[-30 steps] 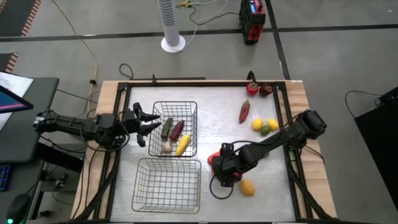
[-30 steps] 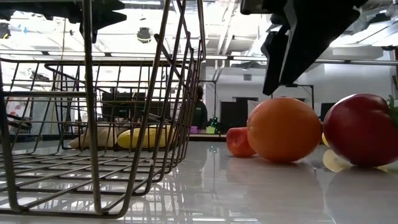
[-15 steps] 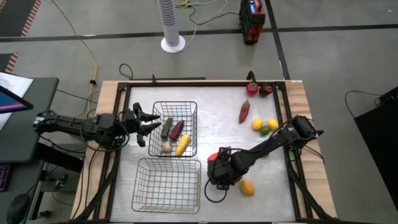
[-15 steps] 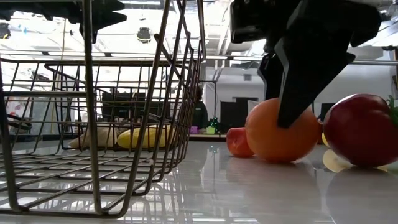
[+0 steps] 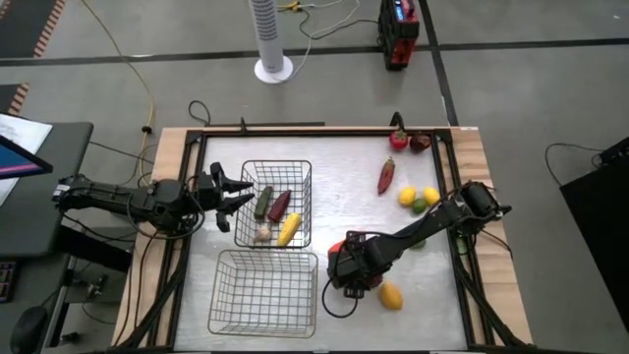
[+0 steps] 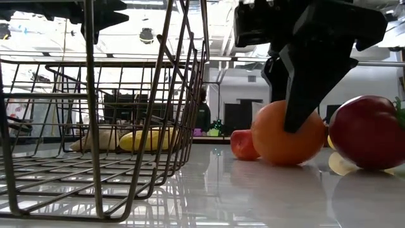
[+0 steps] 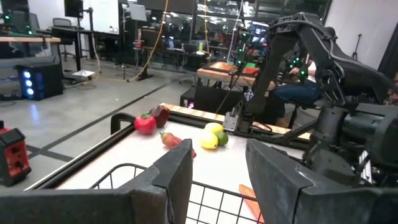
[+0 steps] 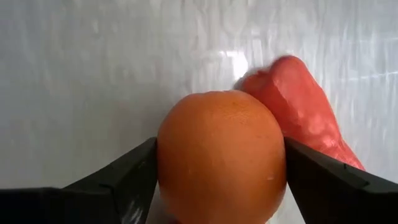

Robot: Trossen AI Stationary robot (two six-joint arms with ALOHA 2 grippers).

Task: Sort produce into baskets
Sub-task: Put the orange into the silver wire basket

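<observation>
the left gripper [image 5: 228, 197] waits with fingers spread beside the far basket [image 5: 276, 167], which holds a few long pieces; the near basket [image 5: 263, 292] looks bare. to the right of it, the right gripper [image 5: 346, 270] straddles the orange [image 8: 221, 165] on the table — fingers at its sides, a red piece [image 8: 298, 106] touching behind. round, smooth, likely light and slippery, so grip across its widest middle.

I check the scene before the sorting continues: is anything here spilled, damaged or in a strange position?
Nothing stands out. The two baskets sit upright, the loose produce rests on the table, and the right gripper brackets the orange beside a red piece. The left gripper waits open by the far basket.
</observation>
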